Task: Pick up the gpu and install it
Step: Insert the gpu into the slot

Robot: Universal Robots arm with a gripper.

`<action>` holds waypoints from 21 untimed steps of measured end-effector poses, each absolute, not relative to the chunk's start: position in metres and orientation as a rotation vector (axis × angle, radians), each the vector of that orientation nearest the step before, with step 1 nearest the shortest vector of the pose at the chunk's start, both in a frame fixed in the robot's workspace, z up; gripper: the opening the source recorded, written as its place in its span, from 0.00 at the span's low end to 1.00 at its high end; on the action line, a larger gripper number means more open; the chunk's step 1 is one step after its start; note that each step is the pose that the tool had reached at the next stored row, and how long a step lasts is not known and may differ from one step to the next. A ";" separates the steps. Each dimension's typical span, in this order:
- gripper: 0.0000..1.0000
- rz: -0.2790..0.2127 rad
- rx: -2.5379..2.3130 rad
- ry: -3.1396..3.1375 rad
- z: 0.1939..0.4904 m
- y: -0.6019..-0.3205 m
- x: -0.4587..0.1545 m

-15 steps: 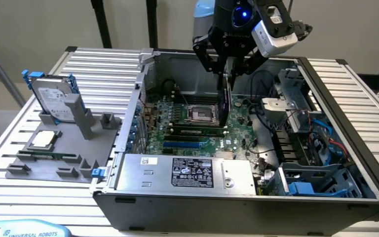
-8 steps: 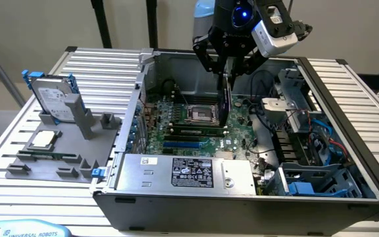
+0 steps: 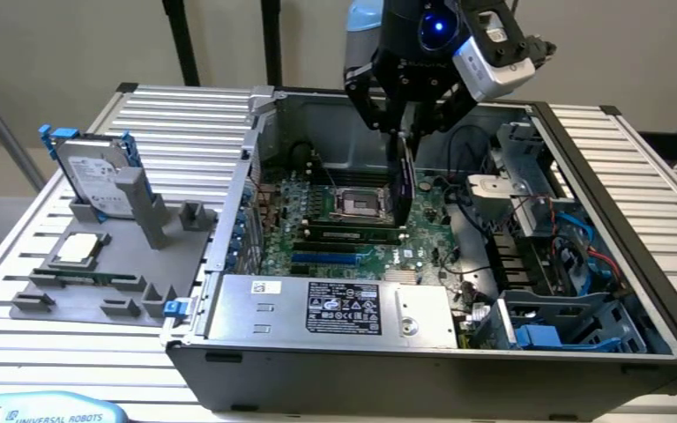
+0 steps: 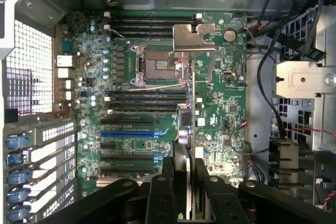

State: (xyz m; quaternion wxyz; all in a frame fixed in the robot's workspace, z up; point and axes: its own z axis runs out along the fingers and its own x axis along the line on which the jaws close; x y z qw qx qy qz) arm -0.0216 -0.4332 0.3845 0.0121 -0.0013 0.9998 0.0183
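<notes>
My gripper (image 3: 407,130) hangs over the open computer case (image 3: 621,220), shut on the gpu (image 3: 405,181). The card hangs edge-down as a thin dark blade over the green motherboard (image 3: 351,238), close to the empty processor socket (image 3: 356,204). In the wrist view the gpu (image 4: 192,98) shows edge-on as a narrow line between the black fingers (image 4: 169,182), and my gripper (image 4: 188,156) pinches it from both sides. Its lower edge floats above the board, beside the blue expansion slot (image 4: 128,134) and the black slots (image 4: 126,157) around it.
A silver hard drive with blue rails (image 3: 92,172) stands in a grey holder on the slatted table at the exterior view's left, with a square processor chip (image 3: 80,249) in front. Inside the case are the power supply (image 3: 332,308), loose cables (image 4: 273,51) and a metal drive cage (image 4: 302,82).
</notes>
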 end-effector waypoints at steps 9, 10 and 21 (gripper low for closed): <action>0.27 0.060 -0.259 3.109 0.382 -0.433 -0.022; 0.27 0.060 -0.287 3.107 0.381 -0.433 -0.022; 0.27 0.063 -0.596 3.067 0.376 -0.433 -0.022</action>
